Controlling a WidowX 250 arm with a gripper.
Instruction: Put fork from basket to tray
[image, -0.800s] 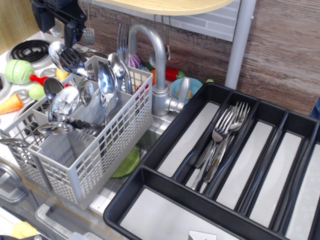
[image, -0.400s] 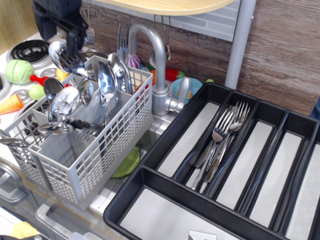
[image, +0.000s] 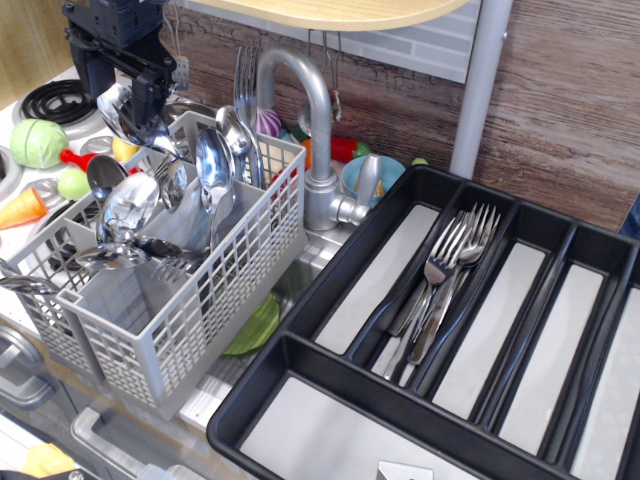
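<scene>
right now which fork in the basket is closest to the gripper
The fork at the basket's back-left corner, tines up directly under the gripper; the other upright fork stands farther right, near the faucet.

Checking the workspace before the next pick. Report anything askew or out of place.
The forks in the black plastic cutlery tray lie crossed in one heap, within a single compartment. The light grey lattice basket sits tilted by the sink. Nothing looks spilled or damaged.
</scene>
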